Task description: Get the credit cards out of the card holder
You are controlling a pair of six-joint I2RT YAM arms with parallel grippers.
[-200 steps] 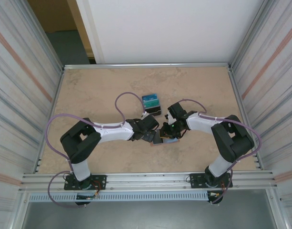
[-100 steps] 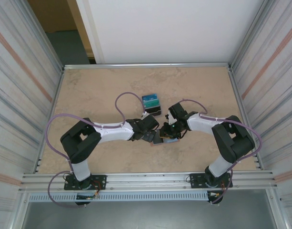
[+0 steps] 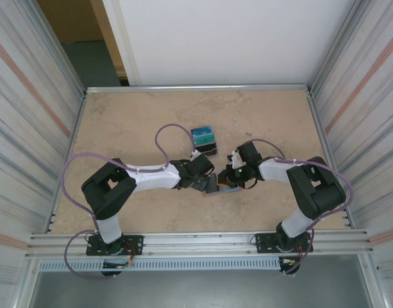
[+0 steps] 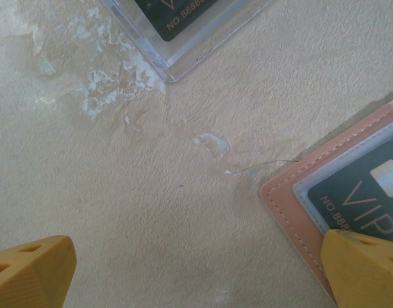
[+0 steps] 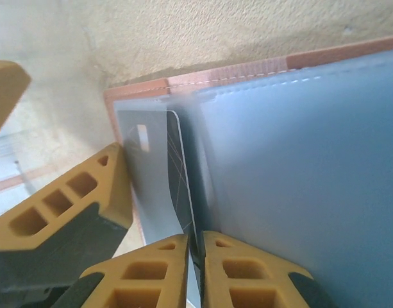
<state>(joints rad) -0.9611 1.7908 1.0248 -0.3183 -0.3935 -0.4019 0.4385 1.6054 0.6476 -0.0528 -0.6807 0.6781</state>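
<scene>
**Left gripper** (image 4: 196,260): fingers spread wide. One finger (image 4: 363,273) lay over the near corner of the wallet, apparently touching it, though contact was hard to judge from the wrist view.

**Wallet** (image 4: 289,208): salmon-pink with stitched edges. It lay open flat near the middle of the table (image 4: 151,179), between the two grippers, with its blue-grey lining upward.

**Card** (image 5: 180,173): dark and marked VIP. It sat partly inside the wallet's clear pocket.

**Right gripper** (image 5: 195,242): fingers almost together, pinching the thin edge of the card at the pocket's mouth.

**Stand** (image 3: 204,137): tiered, with a clear base. It stood just beyond the wallet, apart from it, and showed teal cards (image 3: 202,133).
</scene>
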